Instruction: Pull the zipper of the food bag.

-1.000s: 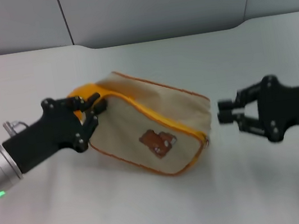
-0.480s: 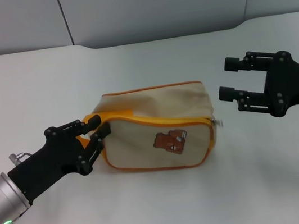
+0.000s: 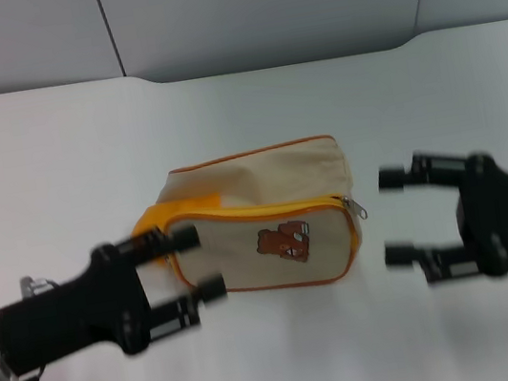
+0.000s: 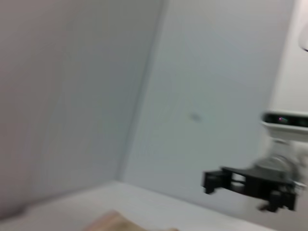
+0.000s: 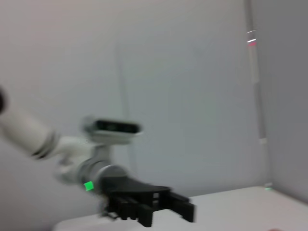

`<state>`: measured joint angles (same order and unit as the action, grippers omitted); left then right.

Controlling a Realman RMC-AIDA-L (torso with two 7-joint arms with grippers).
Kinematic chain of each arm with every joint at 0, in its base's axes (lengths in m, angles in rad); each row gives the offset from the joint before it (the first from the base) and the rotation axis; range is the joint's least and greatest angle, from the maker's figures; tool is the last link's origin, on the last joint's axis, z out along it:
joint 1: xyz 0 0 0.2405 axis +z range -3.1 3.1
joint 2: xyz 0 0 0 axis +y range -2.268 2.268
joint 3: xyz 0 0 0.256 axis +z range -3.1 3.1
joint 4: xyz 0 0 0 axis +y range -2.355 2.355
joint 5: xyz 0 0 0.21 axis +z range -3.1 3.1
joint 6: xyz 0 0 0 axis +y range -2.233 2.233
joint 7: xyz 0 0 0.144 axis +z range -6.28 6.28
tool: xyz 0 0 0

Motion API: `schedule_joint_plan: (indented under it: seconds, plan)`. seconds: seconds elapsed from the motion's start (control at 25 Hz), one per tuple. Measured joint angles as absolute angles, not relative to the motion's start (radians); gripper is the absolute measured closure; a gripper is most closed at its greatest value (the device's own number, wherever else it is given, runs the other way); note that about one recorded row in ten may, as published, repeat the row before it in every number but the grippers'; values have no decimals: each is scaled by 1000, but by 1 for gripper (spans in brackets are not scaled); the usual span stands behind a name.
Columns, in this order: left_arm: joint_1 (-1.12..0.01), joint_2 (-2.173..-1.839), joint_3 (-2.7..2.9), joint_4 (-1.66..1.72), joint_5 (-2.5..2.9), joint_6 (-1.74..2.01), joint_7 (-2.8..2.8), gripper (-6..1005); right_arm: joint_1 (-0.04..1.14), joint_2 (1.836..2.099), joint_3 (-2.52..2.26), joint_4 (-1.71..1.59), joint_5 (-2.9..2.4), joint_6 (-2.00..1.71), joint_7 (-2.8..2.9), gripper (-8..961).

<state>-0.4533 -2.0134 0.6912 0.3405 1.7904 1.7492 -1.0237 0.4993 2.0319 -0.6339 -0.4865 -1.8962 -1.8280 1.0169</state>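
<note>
— Under everything? Plain white surface (image 3: 290,359), matte, running back to a curved rear edge.
— Behind it? Grey wall panels (image 3: 263,5), split by thin dark seams, meeting the surface.

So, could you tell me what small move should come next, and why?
Probably ease the open right gripper back away from the zipper, which sits at the food bag's near end, ungrasped. The open left gripper is off the bag too.
</note>
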Motion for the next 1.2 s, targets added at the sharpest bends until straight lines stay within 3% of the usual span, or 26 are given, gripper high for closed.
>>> schedule_joint_plan:
  seconds: [0.28, 1.2]
  plan:
    - [-453, -1997, 752, 385, 1871, 1807, -1073, 209, 495, 2030, -644, -440, -2003, -1864, 1008, 127]
    - [-449, -1993, 758, 390, 1901, 1849, -1046, 184, 506, 2039, -644, -416, -2037, -1835, 1006, 126]
